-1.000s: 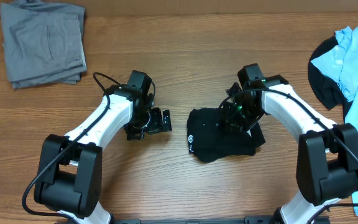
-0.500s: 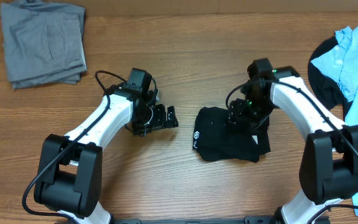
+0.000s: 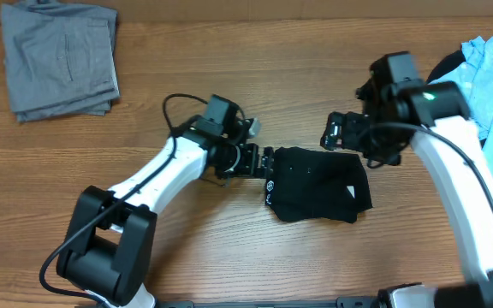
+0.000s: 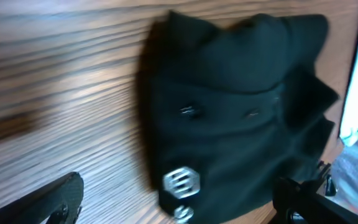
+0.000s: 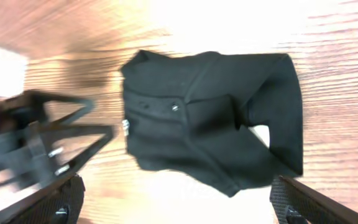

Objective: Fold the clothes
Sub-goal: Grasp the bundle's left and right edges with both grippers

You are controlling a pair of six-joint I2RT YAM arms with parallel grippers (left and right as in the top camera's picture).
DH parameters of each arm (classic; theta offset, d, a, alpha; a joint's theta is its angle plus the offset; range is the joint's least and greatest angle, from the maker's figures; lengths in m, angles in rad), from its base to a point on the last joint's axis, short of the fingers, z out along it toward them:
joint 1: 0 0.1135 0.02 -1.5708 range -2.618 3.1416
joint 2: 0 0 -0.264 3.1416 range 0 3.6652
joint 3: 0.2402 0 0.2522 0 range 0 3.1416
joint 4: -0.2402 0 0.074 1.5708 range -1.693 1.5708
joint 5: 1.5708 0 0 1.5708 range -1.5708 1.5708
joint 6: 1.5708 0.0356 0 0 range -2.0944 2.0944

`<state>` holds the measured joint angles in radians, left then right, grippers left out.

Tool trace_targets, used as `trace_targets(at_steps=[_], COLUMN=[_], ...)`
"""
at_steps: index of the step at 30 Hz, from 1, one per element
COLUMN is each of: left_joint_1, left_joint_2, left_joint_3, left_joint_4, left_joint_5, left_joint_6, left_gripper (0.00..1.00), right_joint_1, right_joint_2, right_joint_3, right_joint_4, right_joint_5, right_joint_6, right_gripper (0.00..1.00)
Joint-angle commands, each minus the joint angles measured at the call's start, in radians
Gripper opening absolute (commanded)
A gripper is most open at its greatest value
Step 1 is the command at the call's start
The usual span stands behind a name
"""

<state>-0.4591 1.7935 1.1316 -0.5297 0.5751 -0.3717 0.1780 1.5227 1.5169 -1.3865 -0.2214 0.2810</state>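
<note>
At the left edge of the black shirt (image 3: 317,184) the left gripper (image 3: 260,161) sits, jaws wide and empty; the right gripper (image 3: 335,131), jaws equally wide, hangs near its far corner. The shirt lies mid-bench (image 3: 229,60), a soft, lumpy folded square. Only the left wrist view shows its white logo (image 4: 180,182) clearly; only overhead shows folded grey trousers (image 3: 58,60) and a crumpled light blue T-shirt (image 3: 490,81)

A brown wooden surface (image 3: 229,77), its grain running from side to side, lies beneath everything in view.
</note>
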Motion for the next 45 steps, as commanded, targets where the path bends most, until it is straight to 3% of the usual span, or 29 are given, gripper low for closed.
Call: trace_targets(at_steps=[1,13,17,29,34,35,38,42,43,45], left_joint_1=[-0.024,-0.027,-0.042,-0.117,-0.117,-0.117,-0.117,-0.096,-0.083,-0.049], left_joint_2=[0.032,0.150,0.179,0.196,0.196,0.196,0.196,0.196,0.196,0.196], left_joint_3=[-0.006,-0.006,-0.006,-0.006,-0.006,-0.006,-0.006,-0.004,0.000,0.015], left_joint_4=[0.047,0.094,0.169,0.228,0.229,0.232,0.232,0.230,0.222,0.189], left_joint_5=[-0.001,0.020,0.079,0.057,0.016,0.010,-0.026,-0.085,-0.084,-0.085], left_joint_6=[-0.030,-0.079,-0.083,-0.082,-0.080,-0.076,-0.076,-0.041,-0.011,0.031], left_gripper=[1.00,1.00,1.00,1.00,0.92,0.87,0.50,0.09,0.04,0.04], right_joint_1=[-0.003,-0.003,-0.003,-0.003,-0.003,-0.003,-0.003,-0.003,-0.003,-0.003], right_joint_2=[-0.127,-0.335,-0.337,-0.337,-0.337,-0.337,-0.337,-0.337,-0.337,-0.337], right_joint_3=[0.042,0.042,0.042,0.042,0.042,0.042,0.042,0.042,0.042,0.042], right_joint_4=[-0.023,-0.082,-0.091,-0.112,-0.112,-0.112,-0.113,-0.118,-0.119,-0.121], right_joint_5=[-0.004,0.019,0.018,0.019,0.019,0.019,0.019,0.020,0.021,0.027], right_joint_6=[0.003,0.004,0.008,0.007,0.007,0.007,0.006,0.003,0.003,0.003], right_gripper=[1.00,1.00,1.00,1.00,1.00,1.00,1.00,1.00,1.00,1.00])
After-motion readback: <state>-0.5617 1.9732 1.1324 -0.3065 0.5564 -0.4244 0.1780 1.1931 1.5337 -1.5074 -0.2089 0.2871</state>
